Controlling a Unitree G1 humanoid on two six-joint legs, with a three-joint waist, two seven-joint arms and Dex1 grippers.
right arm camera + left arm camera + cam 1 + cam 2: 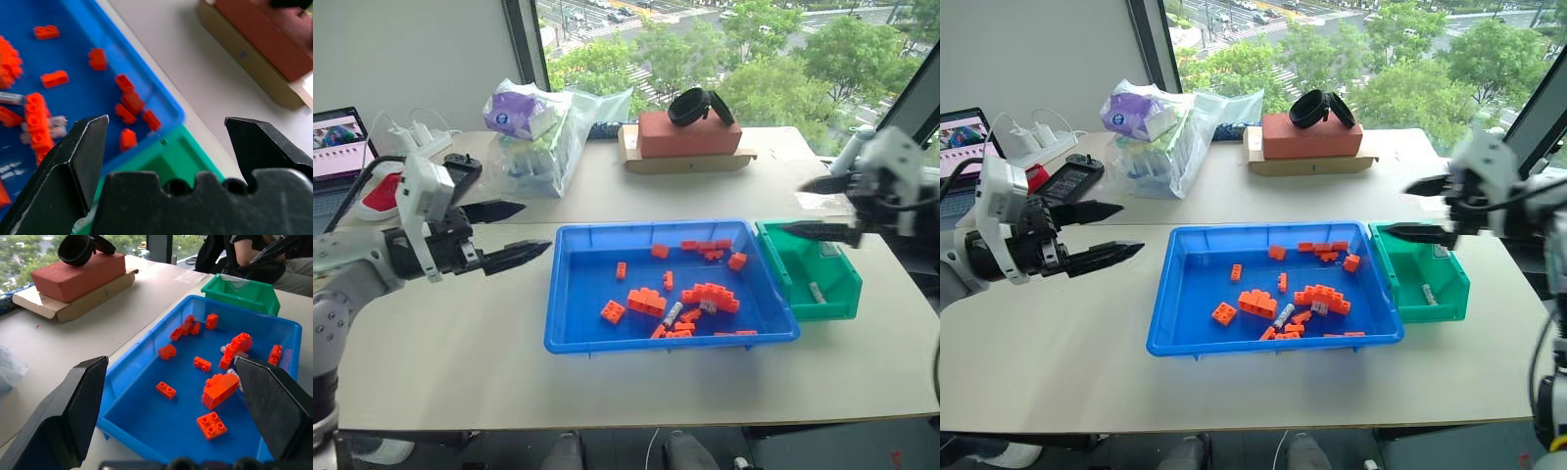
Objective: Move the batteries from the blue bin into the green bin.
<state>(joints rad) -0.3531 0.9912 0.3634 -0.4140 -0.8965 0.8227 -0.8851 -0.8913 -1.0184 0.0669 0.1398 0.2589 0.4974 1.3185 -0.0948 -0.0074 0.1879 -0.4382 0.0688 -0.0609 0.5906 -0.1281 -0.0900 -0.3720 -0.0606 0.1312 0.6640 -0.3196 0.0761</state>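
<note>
On my head feed the blue bin (578, 294) sat mid-bench with the green bin (837, 294) touching its 3 o'clock end. The blue bin held a scatter of orange bricks (648, 301), loose ones toward 12 o'clock and a thicker clump toward 5 o'clock. Among that clump I saw two batteries (673, 314), one slanted near the middle of the floor, another half tucked under the bricks just beside it. In the green bin I counted one battery (816, 291) lying on the floor.

My left hand (514, 235) hung above the bare bench at 9 o'clock of the blue bin, fingers spread wide, gripping nothing. My right hand (808, 207) hovered over the far edge of the green bin, its fingers equally wide apart and empty.

Beyond the bins, at 12 o'clock, a red brick (688, 134) lay on a cardboard box (646, 160), and a clear plastic bag (543, 137) stood at 11 o'clock.
</note>
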